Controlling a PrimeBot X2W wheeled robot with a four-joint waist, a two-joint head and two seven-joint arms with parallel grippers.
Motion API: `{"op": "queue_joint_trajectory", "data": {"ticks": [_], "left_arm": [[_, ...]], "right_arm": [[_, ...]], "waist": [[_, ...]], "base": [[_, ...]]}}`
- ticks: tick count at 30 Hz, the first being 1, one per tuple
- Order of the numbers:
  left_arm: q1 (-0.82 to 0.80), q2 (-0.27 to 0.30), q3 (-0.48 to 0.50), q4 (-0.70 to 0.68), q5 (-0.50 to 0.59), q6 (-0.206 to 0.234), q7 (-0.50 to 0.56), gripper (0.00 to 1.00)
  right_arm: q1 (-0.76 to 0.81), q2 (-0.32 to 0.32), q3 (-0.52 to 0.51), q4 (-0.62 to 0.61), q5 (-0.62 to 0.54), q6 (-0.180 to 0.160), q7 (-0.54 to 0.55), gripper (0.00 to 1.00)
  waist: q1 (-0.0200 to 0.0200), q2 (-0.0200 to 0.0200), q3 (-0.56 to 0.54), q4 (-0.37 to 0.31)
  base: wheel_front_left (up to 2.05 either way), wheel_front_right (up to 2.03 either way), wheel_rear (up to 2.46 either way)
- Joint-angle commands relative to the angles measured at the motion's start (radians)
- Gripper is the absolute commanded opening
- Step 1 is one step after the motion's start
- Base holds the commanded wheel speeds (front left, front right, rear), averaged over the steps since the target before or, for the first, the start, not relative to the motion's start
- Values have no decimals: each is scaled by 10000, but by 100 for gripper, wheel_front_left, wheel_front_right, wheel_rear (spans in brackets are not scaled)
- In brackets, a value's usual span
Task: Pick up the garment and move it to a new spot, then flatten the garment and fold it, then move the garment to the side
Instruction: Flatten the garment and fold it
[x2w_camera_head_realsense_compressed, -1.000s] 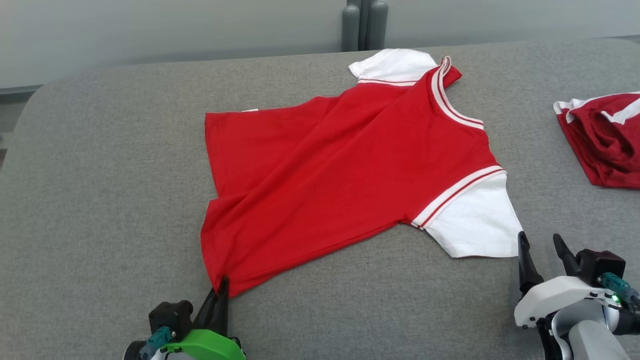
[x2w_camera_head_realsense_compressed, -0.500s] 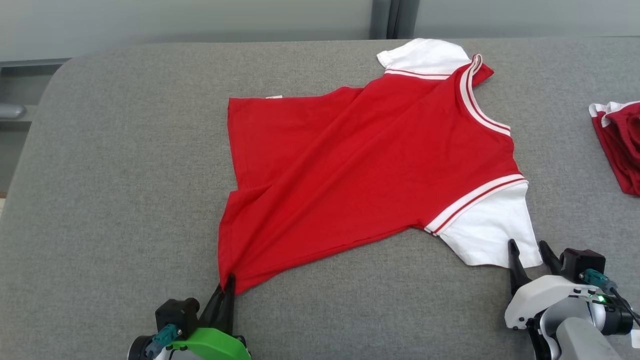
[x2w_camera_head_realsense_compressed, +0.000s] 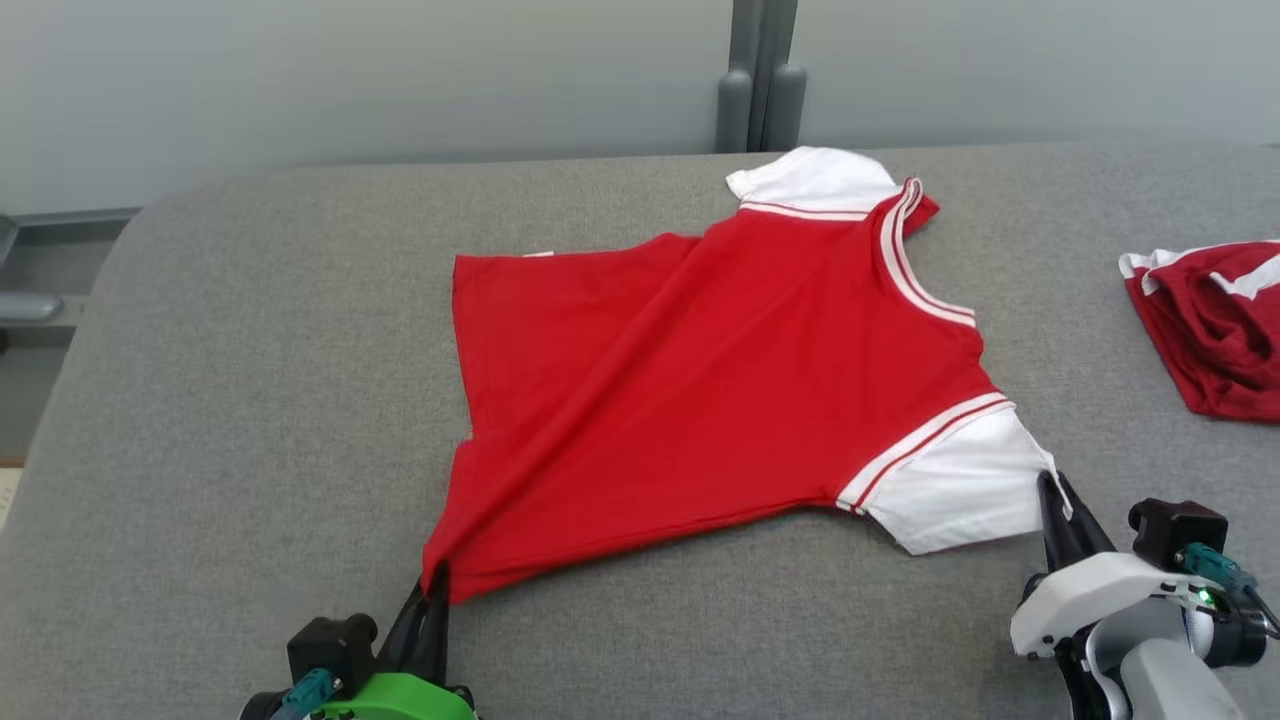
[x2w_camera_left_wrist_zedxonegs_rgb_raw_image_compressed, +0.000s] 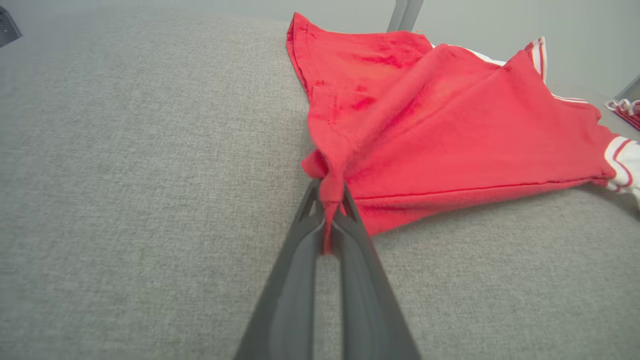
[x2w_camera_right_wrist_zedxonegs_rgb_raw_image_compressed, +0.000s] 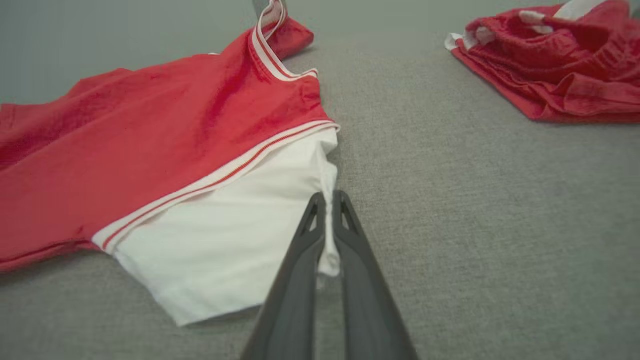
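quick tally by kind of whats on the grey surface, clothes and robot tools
spread-out clothes: 1, the red shirt
bundled clothes: 1, the bundled red garment
tools: 2, left tool and right tool, both shut on the red shirt
total: 4

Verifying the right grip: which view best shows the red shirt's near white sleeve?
Right wrist view: near white sleeve close up, edge pinched in the right gripper. Head view shows it smaller; left wrist view, a sliver.
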Motion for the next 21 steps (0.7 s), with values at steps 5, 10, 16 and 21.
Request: {"op": "queue_joint_trajectory", "data": {"ticks": [5, 10, 16, 21], "left_arm": [[161, 50, 631, -200, 373, -135, 3, 0], [81, 49, 936, -219, 562, -234, 3, 0], [-641, 181, 1011, -92, 1014, -343, 3, 0], [-2347, 610, 604, 261, 1285, -402, 3, 0]], "right_arm": [[-31, -62, 163, -1371, 260, -15, -1, 0], [71, -93, 262, -1861, 409, -17, -1, 0], [-175, -307, 468, -2147, 558, -15, -1, 0], [-1331, -717, 819, -2027, 570, -15, -2, 0]], "waist": [[0, -1, -1148, -533], [0, -1, -1330, -681], [0, -1, -1023, -826], [0, -1, 144, -876]], "base": [[0, 0, 0], [0, 0, 0], [0, 0, 0], [0, 0, 0]]}}
